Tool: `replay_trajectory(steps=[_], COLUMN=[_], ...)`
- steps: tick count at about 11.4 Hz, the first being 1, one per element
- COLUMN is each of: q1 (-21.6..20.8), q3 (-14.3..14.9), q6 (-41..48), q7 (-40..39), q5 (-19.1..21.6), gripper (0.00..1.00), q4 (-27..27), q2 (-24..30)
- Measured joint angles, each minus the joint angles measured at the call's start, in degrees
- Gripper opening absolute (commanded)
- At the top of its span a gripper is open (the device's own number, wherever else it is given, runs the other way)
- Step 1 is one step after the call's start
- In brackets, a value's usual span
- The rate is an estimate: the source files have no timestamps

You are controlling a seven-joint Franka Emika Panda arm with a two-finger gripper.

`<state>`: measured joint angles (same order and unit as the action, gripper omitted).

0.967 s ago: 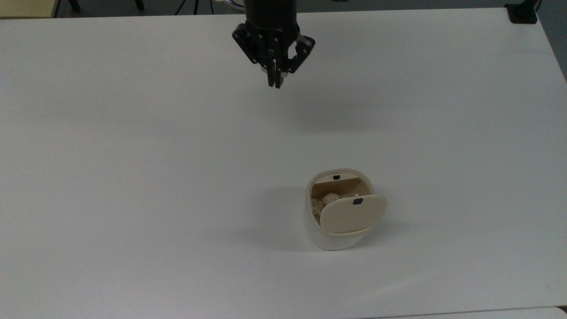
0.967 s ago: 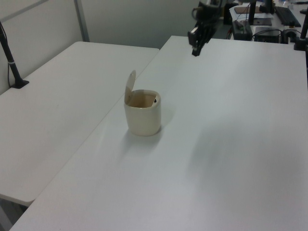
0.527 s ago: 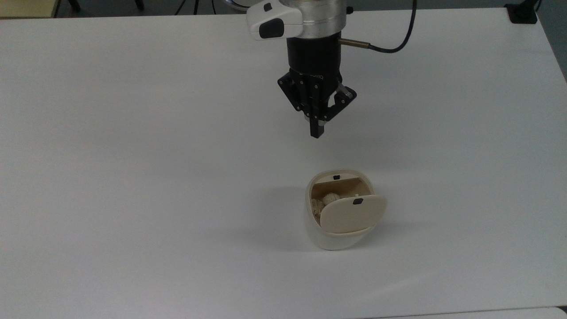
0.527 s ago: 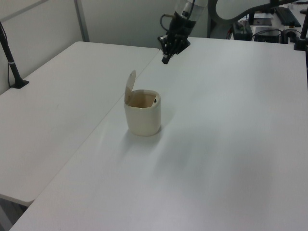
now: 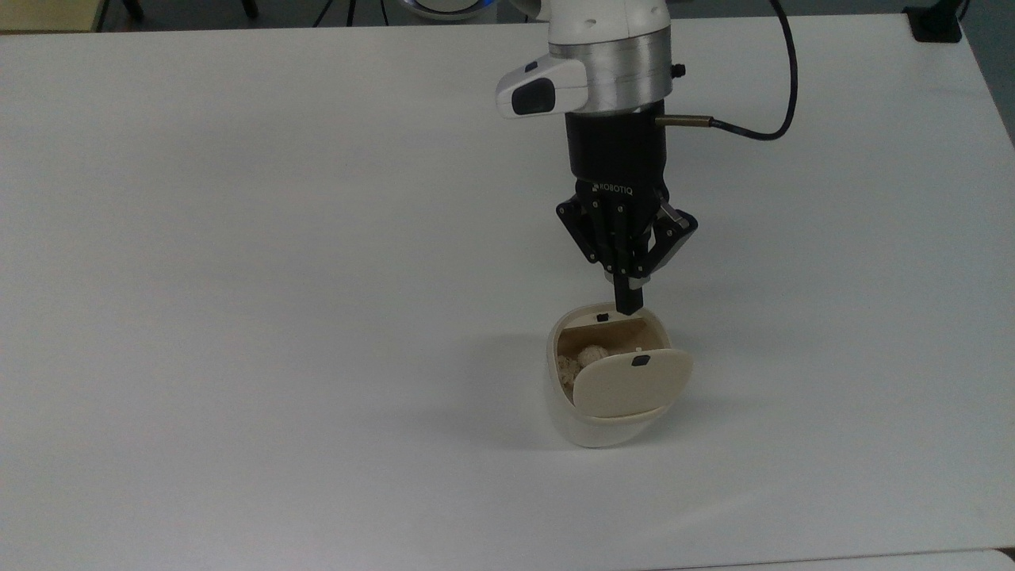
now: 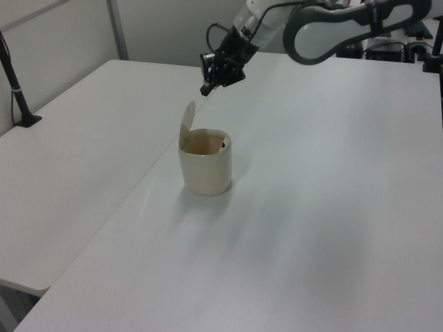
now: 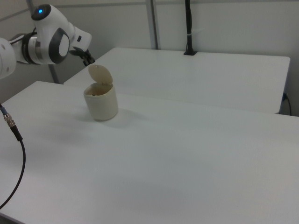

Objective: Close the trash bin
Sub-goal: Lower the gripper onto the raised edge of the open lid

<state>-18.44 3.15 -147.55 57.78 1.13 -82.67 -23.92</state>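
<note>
Bin, lower centre of top view on counter, lid upright; tool pinched narrow, empty, above far rim; risks: glancing push tipping light bin, lid springing back.

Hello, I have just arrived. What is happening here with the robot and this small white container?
A robot arm is working on a small cream trash bin that stands on a white table. The lid is open and upright, with crumpled scraps visible inside. The end effector, its fingers shut, hovers above the bin's rim and is not touching the lid.
</note>
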Motion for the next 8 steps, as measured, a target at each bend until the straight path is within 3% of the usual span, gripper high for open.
replay_trajectory(steps=[8], q1=[0.0], q3=[0.2], q6=[-13.5], q7=[3.5], q5=[0.0], gripper=[0.0], q4=[1.9], q2=[-6.1])
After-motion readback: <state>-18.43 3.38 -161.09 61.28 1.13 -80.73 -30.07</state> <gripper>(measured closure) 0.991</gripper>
